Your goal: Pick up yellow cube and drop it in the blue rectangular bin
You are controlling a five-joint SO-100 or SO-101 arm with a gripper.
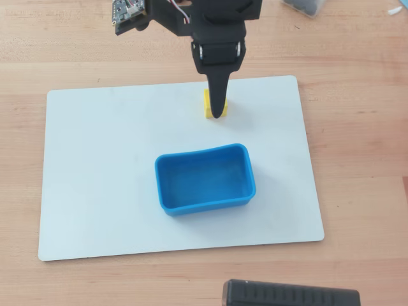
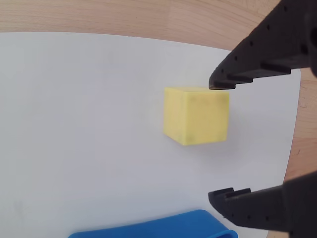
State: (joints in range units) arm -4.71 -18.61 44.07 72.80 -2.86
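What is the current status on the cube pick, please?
Pincer open, above small yellow cube, not gripping. Cube on white board, apart from empty blue rectangular bin. Nothing between them.

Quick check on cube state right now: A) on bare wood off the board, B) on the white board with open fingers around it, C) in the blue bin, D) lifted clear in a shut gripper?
B: in the wrist view the yellow cube sits on the white board, the gripper open with one fingertip above and one below it; the blue bin is empty.
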